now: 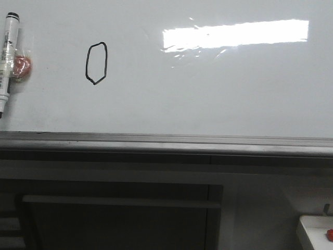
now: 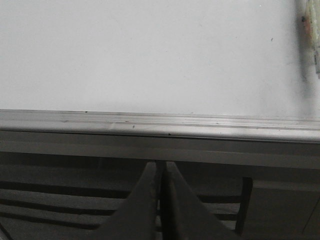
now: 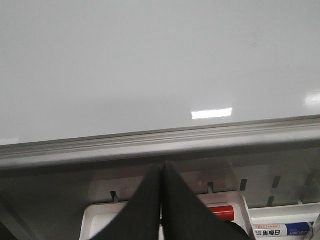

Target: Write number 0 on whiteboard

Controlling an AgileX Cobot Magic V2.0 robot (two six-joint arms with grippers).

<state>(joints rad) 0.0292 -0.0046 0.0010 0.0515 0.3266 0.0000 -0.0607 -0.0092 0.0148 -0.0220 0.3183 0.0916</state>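
Observation:
The number 0 (image 1: 95, 63) is a thin black closed loop drawn on the left part of the whiteboard (image 1: 208, 88). The board is glossy white with a bright light reflection (image 1: 235, 33) and a grey metal edge rail (image 1: 166, 141). A black-capped white marker pen (image 1: 7, 57) hangs at the board's far left. Neither gripper shows in the front view. My left gripper (image 2: 161, 167) is shut and empty, below the rail (image 2: 160, 125). My right gripper (image 3: 161, 167) is shut and empty, below the rail (image 3: 160, 140) and over a white tray (image 3: 100, 217).
A red round magnet (image 1: 22, 64) sits beside the pen. A dark cabinet (image 1: 119, 219) stands under the board. The white tray holds a red marker (image 3: 222, 213); its corner shows in the front view (image 1: 315, 232). A labelled box (image 3: 280, 230) lies next to it.

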